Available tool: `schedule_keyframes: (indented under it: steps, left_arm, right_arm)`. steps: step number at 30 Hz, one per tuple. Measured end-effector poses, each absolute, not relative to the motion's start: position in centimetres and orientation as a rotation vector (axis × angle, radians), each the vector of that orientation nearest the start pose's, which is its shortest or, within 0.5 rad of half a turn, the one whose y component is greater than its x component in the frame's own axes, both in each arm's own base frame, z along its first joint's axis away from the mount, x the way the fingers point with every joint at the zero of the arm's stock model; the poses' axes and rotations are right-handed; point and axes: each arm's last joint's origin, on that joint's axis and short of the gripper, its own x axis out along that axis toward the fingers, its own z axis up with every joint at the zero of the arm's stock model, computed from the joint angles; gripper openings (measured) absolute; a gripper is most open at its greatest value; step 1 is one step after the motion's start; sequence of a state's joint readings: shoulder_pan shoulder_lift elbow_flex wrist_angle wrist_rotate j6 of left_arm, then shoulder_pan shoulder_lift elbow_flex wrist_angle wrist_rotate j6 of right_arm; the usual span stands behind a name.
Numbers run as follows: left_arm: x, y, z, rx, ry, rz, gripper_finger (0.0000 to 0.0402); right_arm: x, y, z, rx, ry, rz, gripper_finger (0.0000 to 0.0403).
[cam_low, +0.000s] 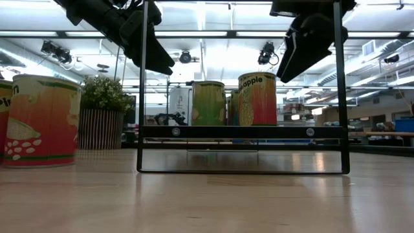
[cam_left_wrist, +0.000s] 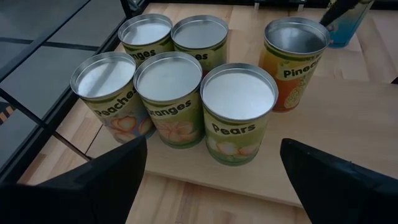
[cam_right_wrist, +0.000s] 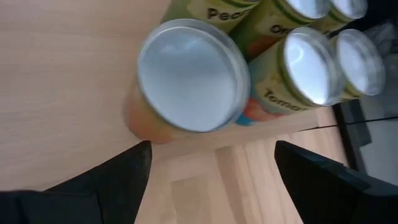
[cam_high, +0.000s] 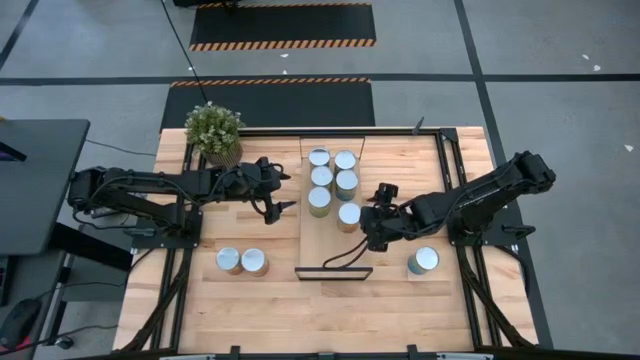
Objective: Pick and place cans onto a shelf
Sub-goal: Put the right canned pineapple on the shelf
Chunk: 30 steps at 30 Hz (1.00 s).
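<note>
The shelf [cam_high: 325, 245], a light-wood board on a thin dark frame, stands on its frame at the table's middle. Several cans stand upright on its far half, among them a Pears can [cam_left_wrist: 239, 112] and an orange Pineapple can [cam_high: 349, 215] nearest the front. My left gripper [cam_high: 283, 196] hovers open just left of the shelf, facing these cans. My right gripper [cam_high: 366, 227] hovers open just right of the Pineapple can [cam_right_wrist: 189, 81], which stands beyond its spread fingers [cam_right_wrist: 106, 186], untouched. Two cans [cam_high: 242, 262] stand on the table at front left, one [cam_high: 423, 261] at front right.
A potted green plant [cam_high: 213, 131] stands at the table's far left corner. The shelf's dark front frame [cam_low: 242, 133] rises above the board. The near half of the shelf board and the table's front strip [cam_high: 330, 310] are bare wood.
</note>
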<state>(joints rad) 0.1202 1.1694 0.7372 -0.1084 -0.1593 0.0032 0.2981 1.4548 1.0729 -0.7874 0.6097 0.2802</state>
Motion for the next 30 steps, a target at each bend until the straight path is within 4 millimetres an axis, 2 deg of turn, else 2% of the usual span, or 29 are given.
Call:
schedule_keyframes:
  steps: [12, 20, 25, 30]
  left_arm:
    - [24.5, 3.4, 24.9, 0.013, 0.544, 0.272, 0.0375]
    - [24.5, 3.4, 24.9, 0.013, 0.543, 0.272, 0.0375]
    - [24.5, 3.4, 24.9, 0.013, 0.543, 0.272, 0.0375]
    - [24.5, 3.4, 24.9, 0.013, 0.543, 0.272, 0.0375]
  right_arm:
    - [26.2, 5.5, 24.7, -0.413, 0.998, -0.577, 0.0348]
    - [26.5, 6.1, 24.4, -0.272, 1.045, -0.402, 0.0348]
    - [26.9, 6.6, 24.6, -0.277, 0.972, -0.413, 0.0348]
    - [26.8, 6.3, 23.2, -0.318, 0.951, -0.446, 0.0348]
